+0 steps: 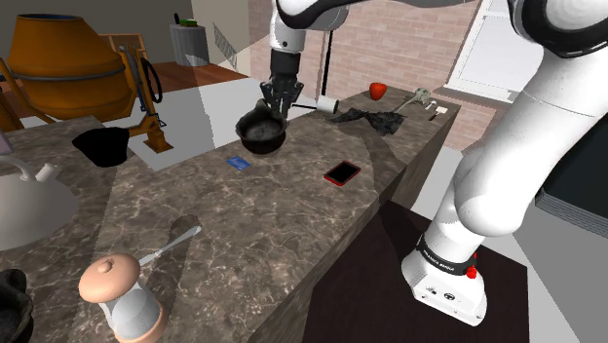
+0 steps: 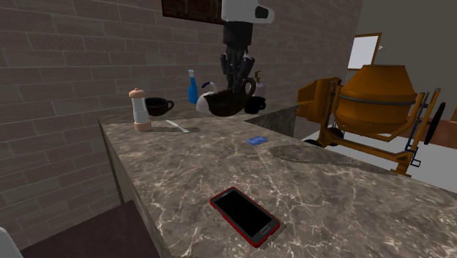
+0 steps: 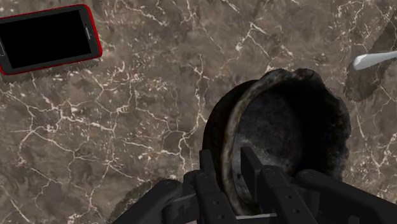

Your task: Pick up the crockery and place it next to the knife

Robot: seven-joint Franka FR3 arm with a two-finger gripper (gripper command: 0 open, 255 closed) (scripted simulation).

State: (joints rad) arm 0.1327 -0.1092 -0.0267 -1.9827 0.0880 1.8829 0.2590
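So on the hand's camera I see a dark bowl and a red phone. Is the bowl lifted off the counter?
Observer: Yes. In the second exterior view the dark bowl hangs from the hand, clear above the counter, with its shadow on the marble.
Operator: And that pale sliver beyond the bowl?
Observer: That is the knife. It lies flat beside a grinder.
Operator: Anything between bowl and knife?
Observer: A blue card lies on the counter, nearer the bowl.
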